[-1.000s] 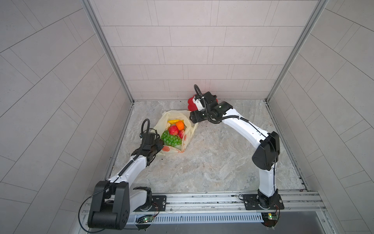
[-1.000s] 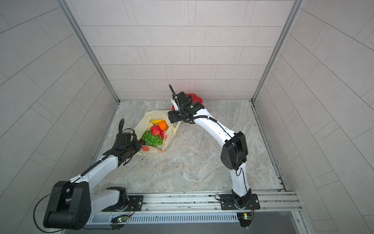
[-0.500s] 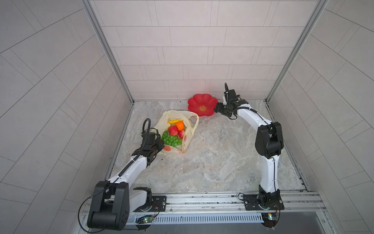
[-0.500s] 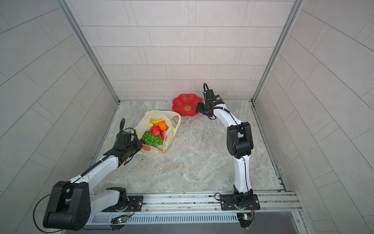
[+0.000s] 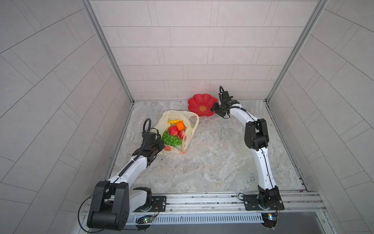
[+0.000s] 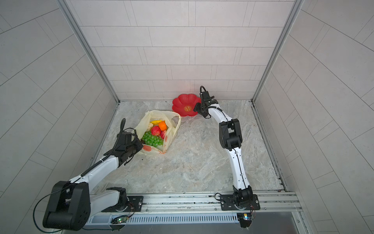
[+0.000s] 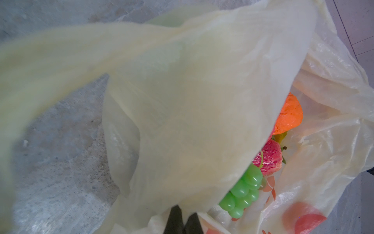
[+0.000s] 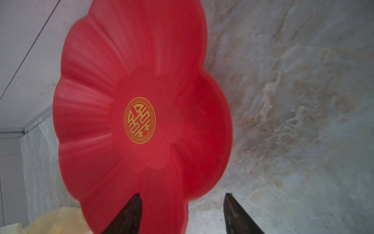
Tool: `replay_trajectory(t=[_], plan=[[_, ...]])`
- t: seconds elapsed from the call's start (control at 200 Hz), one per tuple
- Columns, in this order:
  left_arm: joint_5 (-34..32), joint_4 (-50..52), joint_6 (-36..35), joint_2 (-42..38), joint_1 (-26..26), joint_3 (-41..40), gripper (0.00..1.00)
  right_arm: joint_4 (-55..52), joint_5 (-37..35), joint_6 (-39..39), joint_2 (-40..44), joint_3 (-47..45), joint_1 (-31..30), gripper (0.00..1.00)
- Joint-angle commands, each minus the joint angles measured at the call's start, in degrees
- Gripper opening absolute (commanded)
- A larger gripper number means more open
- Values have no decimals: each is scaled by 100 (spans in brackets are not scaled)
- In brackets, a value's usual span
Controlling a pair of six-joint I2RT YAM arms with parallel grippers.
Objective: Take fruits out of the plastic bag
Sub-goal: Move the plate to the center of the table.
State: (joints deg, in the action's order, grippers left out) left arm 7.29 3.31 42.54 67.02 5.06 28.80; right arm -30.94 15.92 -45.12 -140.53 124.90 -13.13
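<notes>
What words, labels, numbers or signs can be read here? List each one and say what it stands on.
No plain words or numbers can be read.
Gold round emblem in the middle of the red flower-shaped plastic dish: one ornamental character within a fret border; I cannot read it as a word.
Orange-red prints on the translucent pale-yellow plastic bag: pictures only, no letters visible.

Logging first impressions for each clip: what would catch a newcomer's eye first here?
The red flower-shaped plastic dish with a gold emblem, by the back wall, stands out most; the right gripper has its jaws open astride its rim. Left of centre, the thin translucent pale-yellow plastic bag lies open, showing bright toy fruits, and the left gripper is shut on its near edge.
</notes>
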Motion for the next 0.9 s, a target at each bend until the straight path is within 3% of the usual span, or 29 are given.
replay_trajectory(t=[0.0,0.305,0.565,0.751,0.891], plan=[[1,-25,-71,43,43,-6,4,-312,19,-251,-210,294,3,55],[-10,-25,-71,62,48,-6,4,-468,144,-306,-237,321,-6,24],[0,-33,-55,80,48,-6,4,12,383,-392,263,-514,51,1],[-18,-21,-62,67,50,3,4,318,385,-331,952,-1428,147,0],[-54,19,-71,17,48,3,4,682,392,-265,1798,-2695,341,0]])
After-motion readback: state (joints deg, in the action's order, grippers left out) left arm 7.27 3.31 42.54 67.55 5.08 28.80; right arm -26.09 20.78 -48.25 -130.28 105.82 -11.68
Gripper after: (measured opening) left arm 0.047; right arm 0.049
